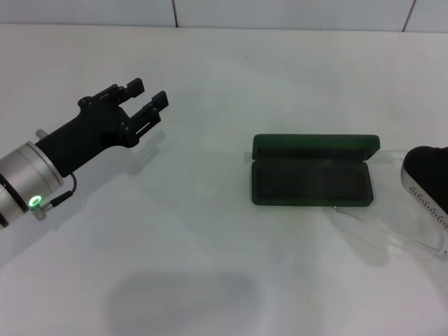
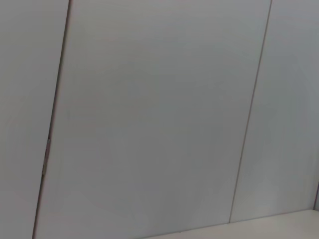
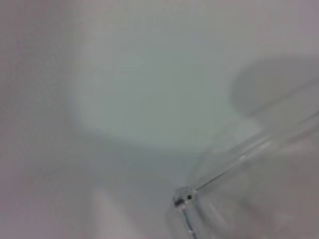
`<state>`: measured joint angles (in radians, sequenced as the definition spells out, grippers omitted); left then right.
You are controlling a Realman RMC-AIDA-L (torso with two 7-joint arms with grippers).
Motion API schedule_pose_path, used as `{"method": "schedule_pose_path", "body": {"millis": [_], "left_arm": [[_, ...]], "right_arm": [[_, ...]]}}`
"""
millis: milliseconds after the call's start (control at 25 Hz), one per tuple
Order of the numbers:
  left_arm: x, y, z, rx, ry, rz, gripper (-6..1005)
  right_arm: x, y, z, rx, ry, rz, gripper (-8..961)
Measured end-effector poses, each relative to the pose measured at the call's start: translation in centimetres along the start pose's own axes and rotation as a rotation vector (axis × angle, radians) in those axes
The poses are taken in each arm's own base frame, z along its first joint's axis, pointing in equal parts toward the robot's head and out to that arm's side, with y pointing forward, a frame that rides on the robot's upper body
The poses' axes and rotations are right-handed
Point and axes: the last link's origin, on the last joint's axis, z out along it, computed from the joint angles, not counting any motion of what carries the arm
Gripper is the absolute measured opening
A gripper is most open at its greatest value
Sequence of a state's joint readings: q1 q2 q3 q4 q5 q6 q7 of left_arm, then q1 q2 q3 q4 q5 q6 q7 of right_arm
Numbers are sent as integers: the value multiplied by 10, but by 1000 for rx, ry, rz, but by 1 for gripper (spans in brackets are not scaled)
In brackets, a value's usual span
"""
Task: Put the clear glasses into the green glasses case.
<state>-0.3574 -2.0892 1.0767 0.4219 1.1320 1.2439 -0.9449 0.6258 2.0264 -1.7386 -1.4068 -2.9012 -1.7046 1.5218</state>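
Clear glasses lying beside an open green case on a white tabletop point(image 1: 210, 266).
Nearest, clear glasses point(image 1: 392, 227) just in front of green glasses case point(image 1: 311, 180); right hand point(image 1: 427, 183) beside them, grip impossible to judge; farther left, left hand point(image 1: 145, 98) raised, fingers spread, gripping nothing.

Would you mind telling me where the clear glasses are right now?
In the head view, the clear glasses lie on the white table, on the robot's right, just in front of the open green glasses case and beside the right gripper.
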Motion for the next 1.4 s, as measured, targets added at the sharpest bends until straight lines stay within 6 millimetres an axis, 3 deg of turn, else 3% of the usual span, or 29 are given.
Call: {"method": "schedule_pose_path", "body": {"millis": [560,680,1120,1400], "left_arm": [[0,0,0,-2,2,0,591],[1,1,1,-6,4,1,592],[9,-3,4,13,48,-19,594],[16,-1,3,10,106,-34,596]], "right_arm": [[0,0,-8,38,-57,32,196],[6,6,-24,63,-156,67,145],[23,21,-50,102,-312,123,122],[40,39,-75,191,-559,147,122]]}}
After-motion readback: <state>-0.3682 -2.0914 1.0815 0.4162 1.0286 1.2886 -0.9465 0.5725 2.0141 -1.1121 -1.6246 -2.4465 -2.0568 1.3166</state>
